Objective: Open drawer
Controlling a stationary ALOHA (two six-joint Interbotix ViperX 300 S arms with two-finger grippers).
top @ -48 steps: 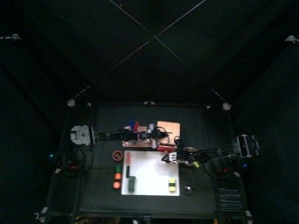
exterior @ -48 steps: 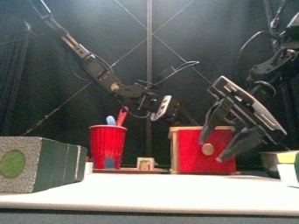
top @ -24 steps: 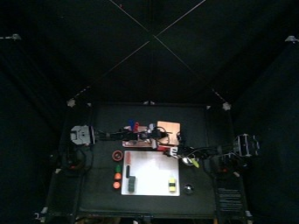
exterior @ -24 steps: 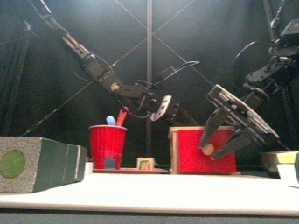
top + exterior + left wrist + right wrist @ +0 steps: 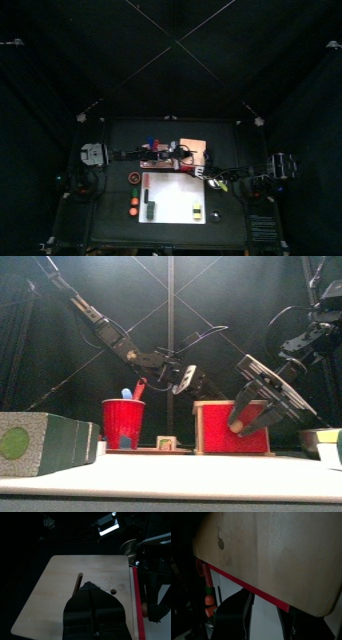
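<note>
Black table (image 5: 238, 190), small, inside a pen of black curtains; landmark for this entry is the drawer.

White rectangular sheet (image 5: 174, 205): flat on the table, in front of the drawer and just beside it.

Grey-green box (image 5: 43, 442) with a green disc on its face: well left of the drawer, on the white sheet's front left corner.

The drawer (image 5: 231, 428): pale orange-tan boxy cabinet with red front, flat square top, small knob on its face; stands on the table toward the rear, right of centre. Closed or open: looks closed.

Red cup (image 5: 123, 422) with a blue and a red item standing in it: just left of the drawer.

Right gripper (image 5: 258, 422): at the drawer's front right, jaws spread apart with the knob area between them, nothing clasped; whether a jaw touches the front cannot be told.

Left gripper (image 5: 91, 587): hangs above the drawer's top, jaws pressed together, empty.
</note>
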